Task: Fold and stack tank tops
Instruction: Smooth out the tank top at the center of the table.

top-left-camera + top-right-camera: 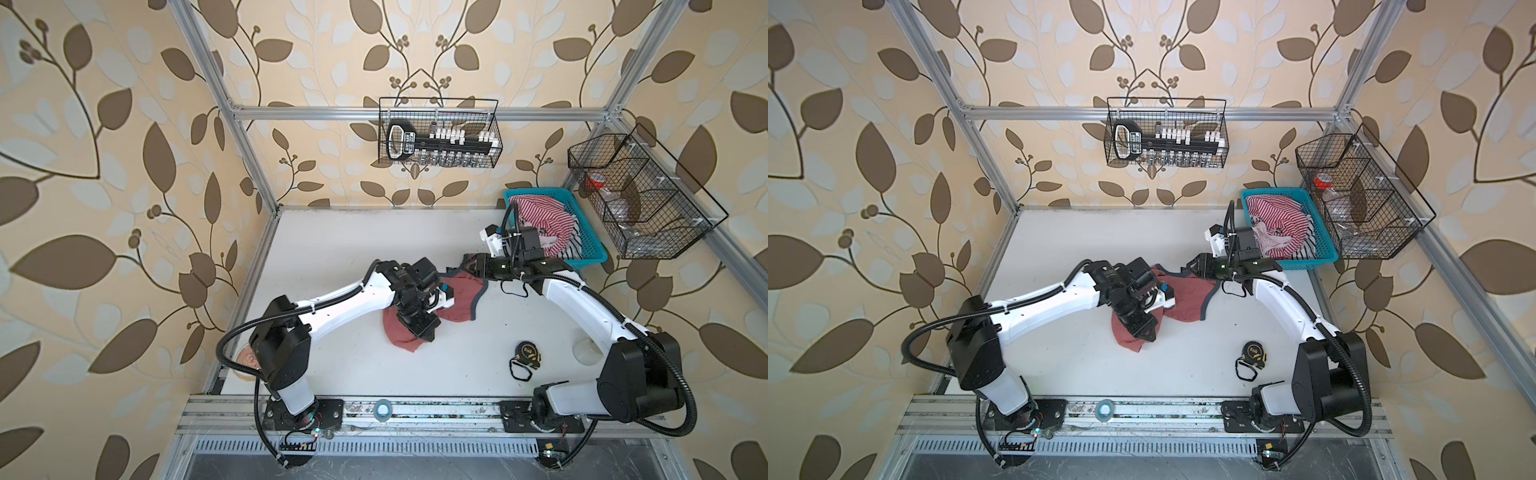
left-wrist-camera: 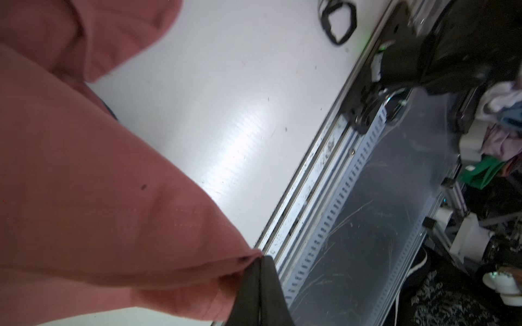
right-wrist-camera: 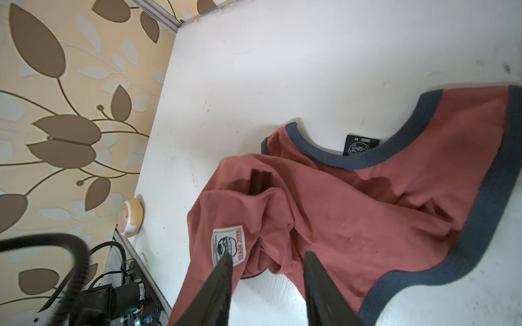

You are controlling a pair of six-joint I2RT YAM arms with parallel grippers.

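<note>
The red tank top (image 1: 463,301) (image 1: 1187,305) lies crumpled near the middle of the white tabletop (image 1: 353,249), its blue-grey trimmed neck and armholes turned toward the far right and its body bunched toward the front. The left gripper (image 1: 429,337) (image 1: 1148,336) points down at the front part of the heap; in the left wrist view its jaws are pressed together on a pinched corner of the hem, with the red cloth (image 2: 84,183) drawn up to the dark tip (image 2: 257,290). The right gripper (image 1: 467,264) (image 1: 1190,264) hovers well above the far end of the garment, by the neck. In the right wrist view its jaws (image 3: 268,256) stand apart with a clear gap, nothing clamped between them; one tip overlaps a white sewn patch (image 3: 228,245) on the cloth, and I cannot tell whether it touches. A black label (image 3: 361,145) shows inside the neckline. The striped tank top (image 1: 544,224) (image 1: 1279,220) is heaped with other cloth in the blue basket (image 1: 540,192) (image 1: 1275,191) at the far right corner of the tabletop, well apart from the red one. A black tape measure (image 1: 528,353) (image 1: 1253,351) lies on the tabletop near the right arm's base, apart from the cloth.
</note>
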